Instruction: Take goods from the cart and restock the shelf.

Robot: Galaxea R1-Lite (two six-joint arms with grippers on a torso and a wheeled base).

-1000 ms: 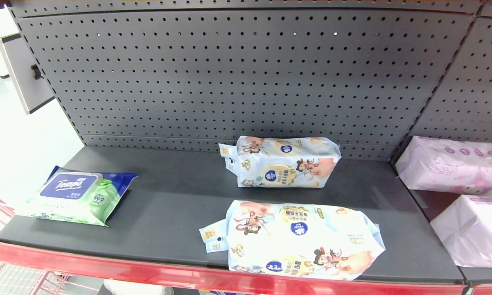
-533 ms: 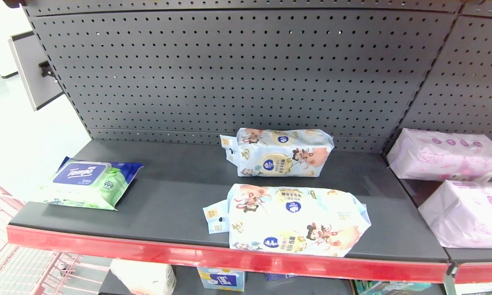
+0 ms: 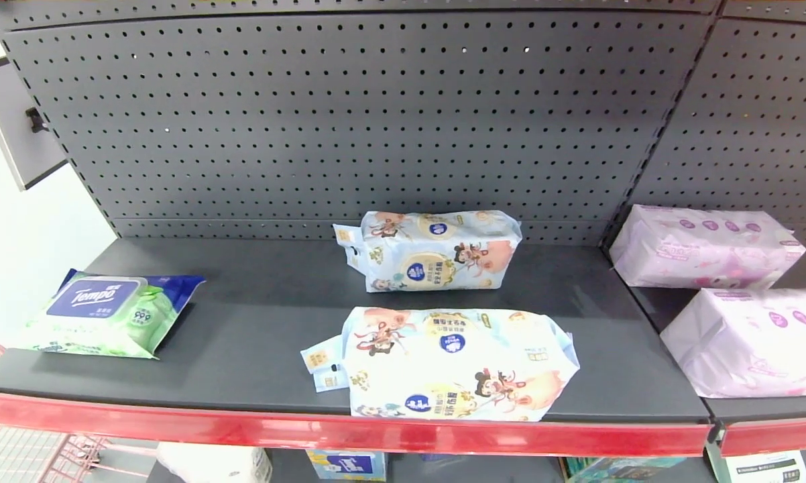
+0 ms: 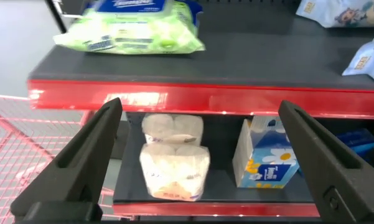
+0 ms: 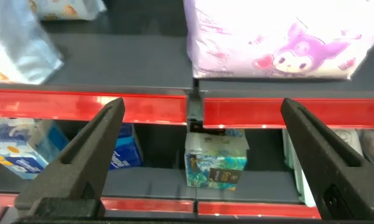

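Facing the shelf (image 3: 255, 335) with both hands spread and holding nothing.
My left hand (image 4: 199, 106) faces the red edge under the green wipes pack (image 3: 104, 314), which lies at the head frame's lower left. My right hand (image 5: 202, 102) faces the edge under a pink pack (image 5: 274, 37). Two cartoon-print tissue packs (image 3: 456, 362) lie at centre, and the cart (image 3: 14, 456) shows in the bottom left corner.

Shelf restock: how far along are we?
Looks done: a green soft wet-wipe pack and two pale blue cartoon-print tissue packs lie on the dark grey shelf board. In hand: nothing; the left end effector and right end effector are open and empty, facing the shelf's red front edge. Left: wide bare board between the packs; what the red wire cart holds cannot be seen.
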